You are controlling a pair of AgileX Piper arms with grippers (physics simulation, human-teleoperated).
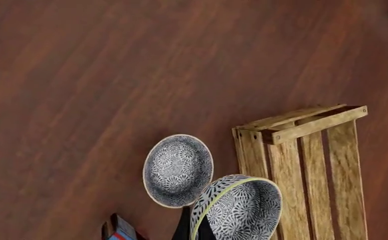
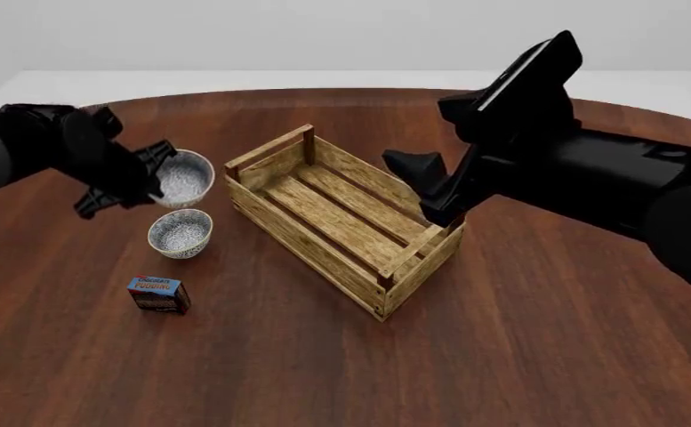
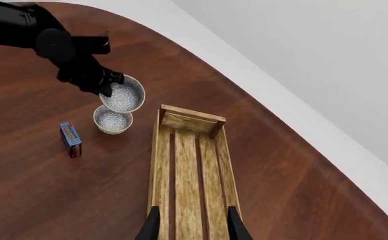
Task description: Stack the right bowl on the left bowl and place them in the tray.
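Left tool [image 2: 156,173] clamped on one bowl's [image 2: 186,177] rim, lifted above the other bowl [image 2: 180,233] on the desk [image 2: 321,374]. Crate [image 2: 342,218] holding nothing. Right tool [image 3: 192,225] spread wide over the crate.

Round dark reddish-brown wooden table [image 2: 321,374], pale floor beyond, plain light-grey backdrop, soft even light

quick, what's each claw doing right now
Left claw: shut on a speckled bowl, lifted above the other bowl.
Right claw: open, empty, over the tray.
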